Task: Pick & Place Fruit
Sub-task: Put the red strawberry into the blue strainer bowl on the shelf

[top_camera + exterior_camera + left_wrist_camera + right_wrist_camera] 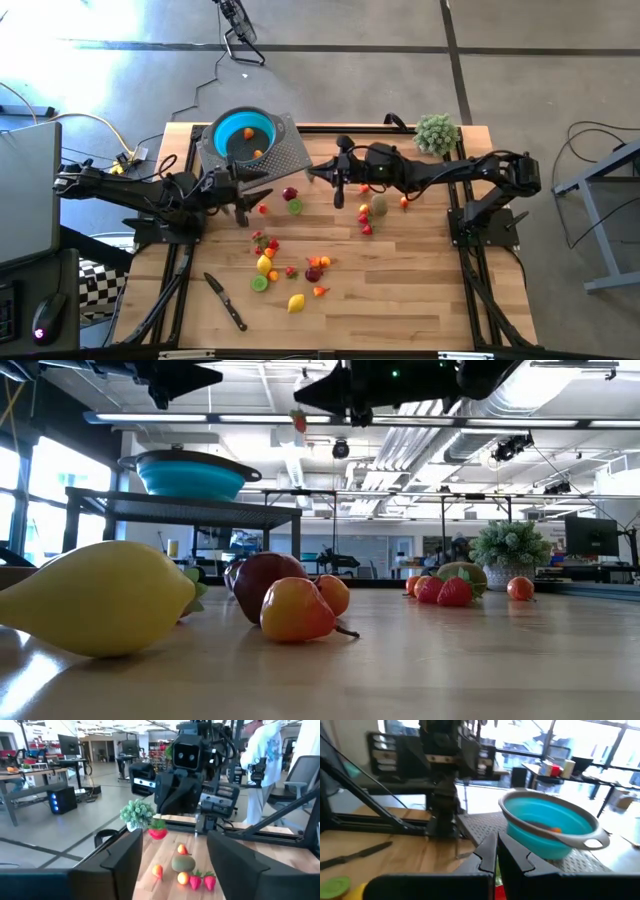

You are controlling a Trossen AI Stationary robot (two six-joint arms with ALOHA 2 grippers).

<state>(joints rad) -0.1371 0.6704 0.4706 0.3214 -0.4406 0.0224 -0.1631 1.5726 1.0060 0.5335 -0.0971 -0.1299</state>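
My right gripper (318,172) reaches level toward the teal bowl (240,130) and is shut on a red strawberry (158,833), high above the table. The bowl sits on a perforated metal stand (285,150) at the far left, with orange fruit (552,829) inside. My left gripper (256,195) hovers open just in front of the stand, facing the right gripper, with nothing between its fingers (125,865). The other fruit lies loose on the wooden table, some in a cluster near the middle (290,265) and a few under the right arm (372,212). My right gripper pinches the strawberry between its two fingertips, which come level from the table's right side. The leafy green top (158,824) is up at the fingers and the red body hangs below. The fruit (299,420) is lifted well clear of the table.
A black-handled knife (226,302) lies near the front left of the table. A fuzzy green plant ball (436,133) stands at the far right corner. A person in white (265,755) stands beyond the table's right side. Bare wood shows toward the near right.
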